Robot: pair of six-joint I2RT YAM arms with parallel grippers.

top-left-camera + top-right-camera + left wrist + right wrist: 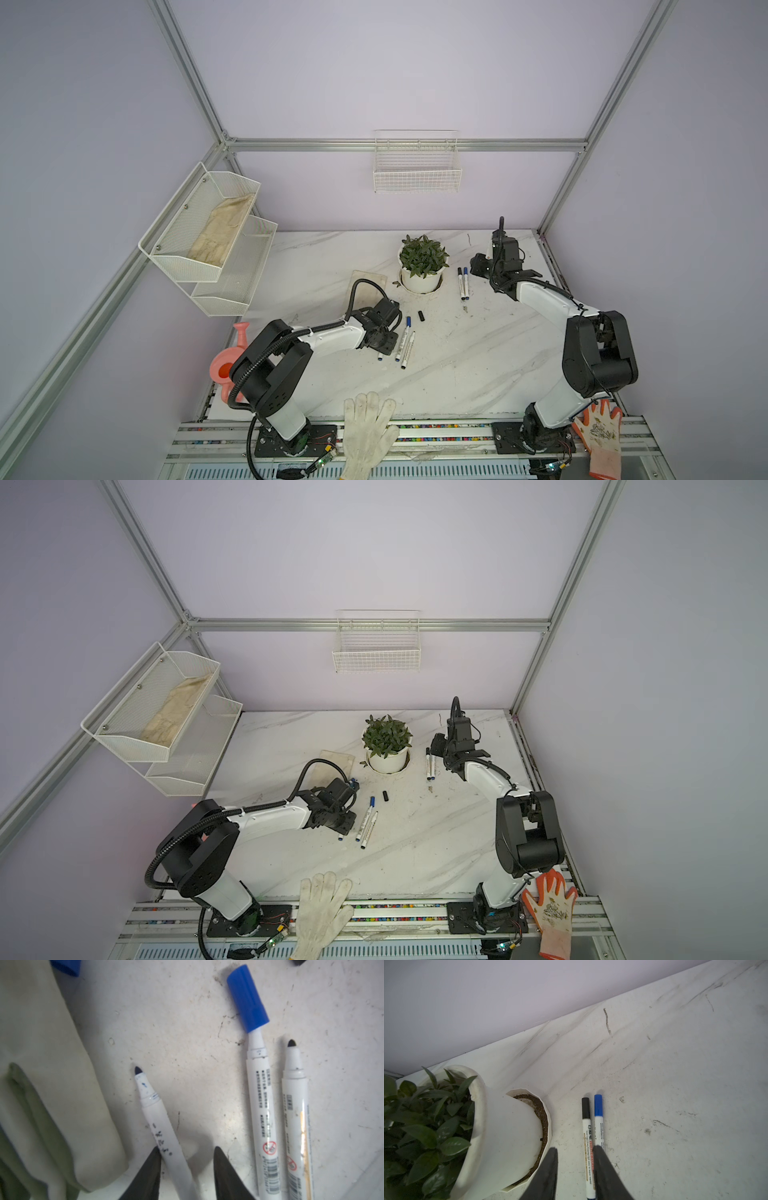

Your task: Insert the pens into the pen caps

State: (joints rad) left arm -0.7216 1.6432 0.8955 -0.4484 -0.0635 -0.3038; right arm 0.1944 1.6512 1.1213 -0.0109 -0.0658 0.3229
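In the left wrist view my left gripper (186, 1148) stands open around an uncapped pen (160, 1124) with a dark blue tip. One jaw touches the barrel, and a gap shows at the other. Beside it lies a pen (260, 1095) with a blue cap (247, 999) over its tip, white neck showing below the cap. Next to that lies an uncapped black-tipped pen (295, 1115). A loose black cap (421, 316) lies just beyond them. A loose blue cap (66, 966) rests by the cloth. My right gripper (575, 1147) hovers open over two capped pens (586, 1136).
A folded beige cloth with olive strips (52, 1084) lies close by the left gripper. A potted plant (422, 266) on its saucer stands between the arms. Gloves (368, 432) (600, 432) hang over the front rail. At the left edge stands a pink watering can (226, 365).
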